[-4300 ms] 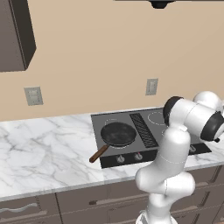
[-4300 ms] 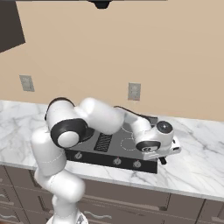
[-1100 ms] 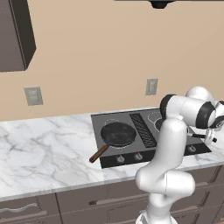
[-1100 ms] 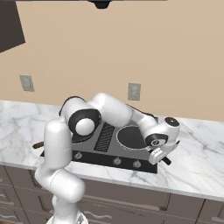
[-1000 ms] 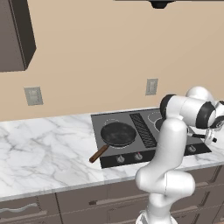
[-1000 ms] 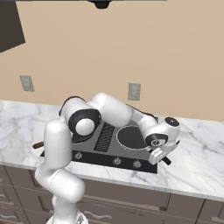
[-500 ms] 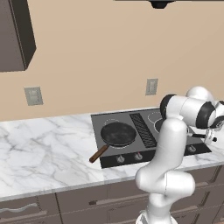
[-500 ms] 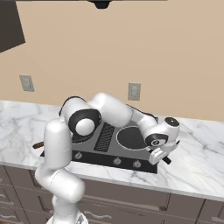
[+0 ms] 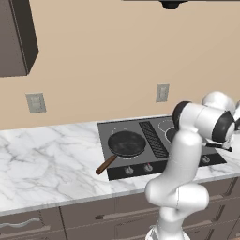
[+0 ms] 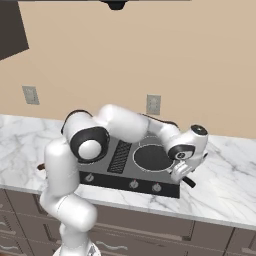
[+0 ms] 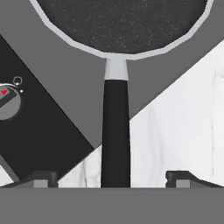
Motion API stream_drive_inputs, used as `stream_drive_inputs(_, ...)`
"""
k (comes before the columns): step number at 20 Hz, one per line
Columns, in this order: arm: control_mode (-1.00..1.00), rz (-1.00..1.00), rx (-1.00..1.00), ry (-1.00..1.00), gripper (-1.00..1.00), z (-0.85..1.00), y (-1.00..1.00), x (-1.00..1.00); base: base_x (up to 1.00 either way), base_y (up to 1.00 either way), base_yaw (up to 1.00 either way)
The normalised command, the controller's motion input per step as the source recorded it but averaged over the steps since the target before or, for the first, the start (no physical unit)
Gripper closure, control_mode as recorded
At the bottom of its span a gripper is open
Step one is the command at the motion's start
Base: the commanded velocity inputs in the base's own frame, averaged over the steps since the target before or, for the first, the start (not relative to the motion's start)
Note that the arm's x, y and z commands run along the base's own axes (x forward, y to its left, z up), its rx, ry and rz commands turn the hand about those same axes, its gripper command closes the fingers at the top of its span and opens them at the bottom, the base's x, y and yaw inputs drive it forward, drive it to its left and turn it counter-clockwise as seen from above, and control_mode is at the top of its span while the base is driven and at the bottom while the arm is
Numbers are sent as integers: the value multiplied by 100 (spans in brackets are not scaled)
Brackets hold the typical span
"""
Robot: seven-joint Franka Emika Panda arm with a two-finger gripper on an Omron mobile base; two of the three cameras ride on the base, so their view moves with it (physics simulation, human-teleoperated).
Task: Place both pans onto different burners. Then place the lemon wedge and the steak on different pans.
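On the cooktop [image 9: 117, 161], the wooden-handled pan [image 9: 125, 143] sits on a left burner. The dark pan [image 10: 152, 157] rests on a right burner, its handle [image 11: 116, 131] between the wide-open gripper's [image 11: 113, 179] fingertips, untouched.

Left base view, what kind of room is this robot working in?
A home-style kitchen, rendered rather than real. A dark glass cooktop is set into a marble counter, a black pan with a wooden handle sits on it, and drawers run below.
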Motion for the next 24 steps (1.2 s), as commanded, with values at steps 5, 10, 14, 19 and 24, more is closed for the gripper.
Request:
stream_drive_inputs(5,-100,-1,-3,0,-100,53,33,-17,0,0,0)
stream_drive_inputs(10,-100,-10,-7,0,-100,39,67,-30,0,0,0)
stream_drive_inputs(14,-100,-14,-6,0,-100,39,81,-43,0,0,0)
stream_drive_inputs(19,-100,-21,-4,0,-100,56,70,-29,0,0,0)
stream_drive_inputs(24,-100,-23,0,0,-100,47,51,-26,0,0,0)
